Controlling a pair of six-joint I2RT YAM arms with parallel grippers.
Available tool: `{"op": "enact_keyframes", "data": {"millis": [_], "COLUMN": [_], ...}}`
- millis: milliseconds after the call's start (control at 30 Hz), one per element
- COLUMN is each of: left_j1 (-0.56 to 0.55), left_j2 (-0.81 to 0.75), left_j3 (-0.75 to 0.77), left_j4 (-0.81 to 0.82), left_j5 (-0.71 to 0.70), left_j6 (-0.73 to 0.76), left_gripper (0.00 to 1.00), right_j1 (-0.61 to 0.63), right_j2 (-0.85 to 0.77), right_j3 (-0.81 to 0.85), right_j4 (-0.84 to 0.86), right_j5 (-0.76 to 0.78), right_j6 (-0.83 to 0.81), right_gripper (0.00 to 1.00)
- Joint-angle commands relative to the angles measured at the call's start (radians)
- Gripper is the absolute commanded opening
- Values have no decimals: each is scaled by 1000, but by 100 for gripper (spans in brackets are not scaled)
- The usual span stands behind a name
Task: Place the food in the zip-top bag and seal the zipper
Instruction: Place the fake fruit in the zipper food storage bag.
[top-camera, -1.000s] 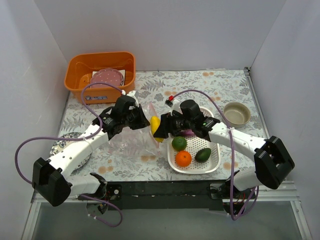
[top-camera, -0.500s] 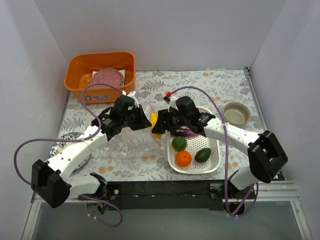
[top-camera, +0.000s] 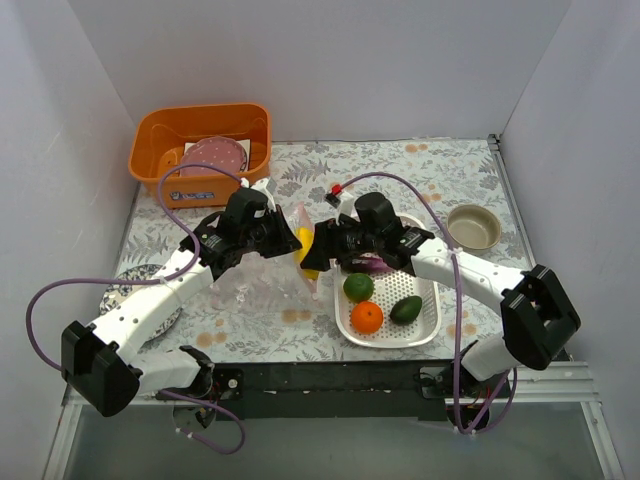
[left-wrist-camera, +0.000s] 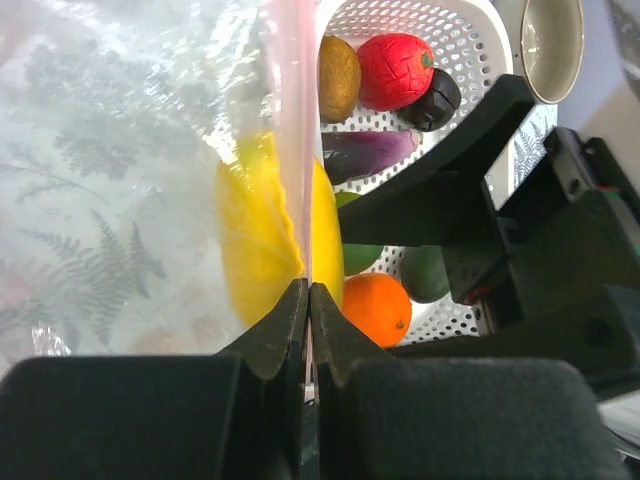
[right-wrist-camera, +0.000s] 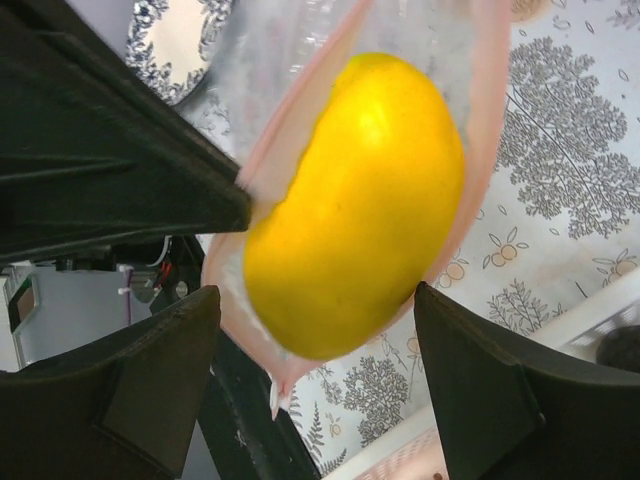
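Note:
The clear zip-top bag (top-camera: 262, 285) lies left of centre, its mouth lifted. My left gripper (left-wrist-camera: 309, 290) is shut on the pink zipper (left-wrist-camera: 298, 120) at the mouth's edge. The yellow mango (right-wrist-camera: 355, 200) sits in the bag's mouth with the pink strip wrapped around it. My right gripper (right-wrist-camera: 320, 370) stands open just behind it, both fingers apart from the fruit. In the top view the two grippers (top-camera: 292, 243) (top-camera: 312, 255) nearly meet. The white basket (top-camera: 432, 310) holds more food: orange (top-camera: 367, 317), green lime (top-camera: 358, 287), avocado (top-camera: 406, 309), eggplant (left-wrist-camera: 365, 155), red apple (left-wrist-camera: 395, 70).
An orange bin (top-camera: 160, 150) with a pink plate (top-camera: 213, 157) stands at the back left. A beige bowl (top-camera: 473, 227) sits right of the basket. A patterned plate (top-camera: 125, 295) lies under the left arm. White walls close in both sides.
The right gripper stayed by the mango in the bag's mouth and opened wider, its fingers now off the fruit. The left gripper kept its hold on the zipper.

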Motion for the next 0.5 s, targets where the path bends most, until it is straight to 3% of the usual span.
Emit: {"op": "enact_keyframes", "data": {"millis": [0,100,267,467], "left_j1": [-1,-1,-1,-1], "left_j2": [-20,-20,-20,-25], "left_j3": [31,25,28,37], "left_j4": [-3,8,25,5], "left_j5": [-22,-19,-11,-39], "left_j6": [-7,-11,-17,-16], "left_gripper": [0,0,0,0], "right_j1": [5,3,3,3], "right_j2": [-96,-118,-106,-262], "right_j3": [-46,-98,-100,-160], "right_j4": [162,262,236,124], "right_j5": [-59,-111,-108,249], "right_j6": [7,50,69,66], "right_gripper": [86,86,81,80]}}
